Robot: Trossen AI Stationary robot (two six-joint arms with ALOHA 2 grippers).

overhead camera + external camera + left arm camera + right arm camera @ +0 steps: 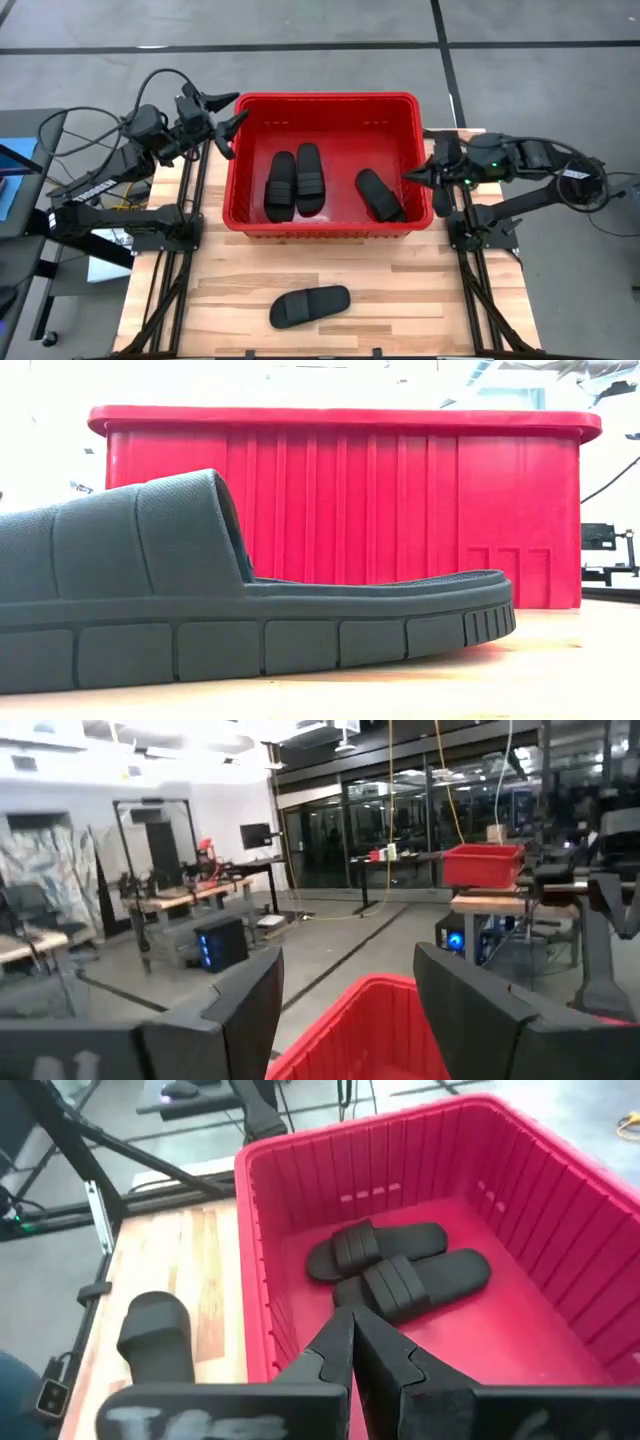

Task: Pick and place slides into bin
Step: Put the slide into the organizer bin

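Observation:
The red bin [325,104] stands at the table's middle far side. Three black slides lie in it: two side by side [295,183] on its floor, and one [380,195] by its right wall. A fourth slide [310,305] lies sole down on the table near the front edge and fills the low view [200,600]. My left gripper [238,108] is open and empty over the bin's far left corner. My right gripper [408,177] is shut and empty over the bin's right rim. Its wrist view shows the pair [400,1265] and the table slide [155,1335].
The bin's rim shows between my left fingers in the left wrist view [370,1020]. Bare wooden table [430,290] lies in front of the bin on both sides of the loose slide. Black frame rails [180,250] run along the table's left and right edges.

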